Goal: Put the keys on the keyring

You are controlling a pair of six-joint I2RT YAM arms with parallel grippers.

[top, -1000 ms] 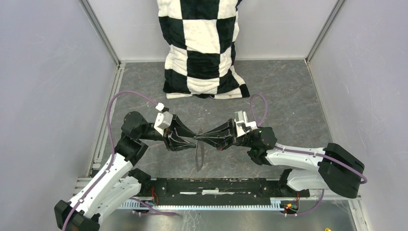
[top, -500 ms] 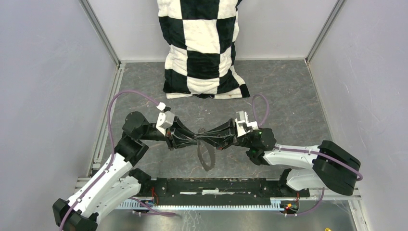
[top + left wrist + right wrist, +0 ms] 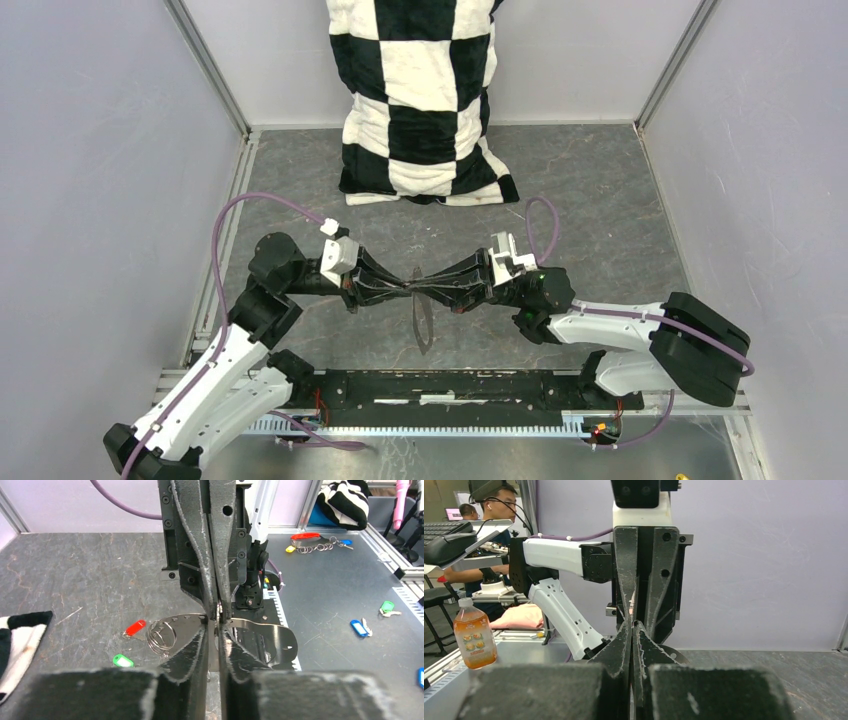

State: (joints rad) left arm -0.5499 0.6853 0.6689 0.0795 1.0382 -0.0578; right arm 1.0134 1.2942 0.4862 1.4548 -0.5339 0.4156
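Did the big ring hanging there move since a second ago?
Yes. Against the checkered pillow, the ring now hangs a little farther right. It looks thin and edge-on again, after swinging wide in between.

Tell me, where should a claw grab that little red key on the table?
Take the red key by its plastic head, probably its bulkiest part, coming straight down from above: it lies flat on the table, so pinch across its narrow sides.
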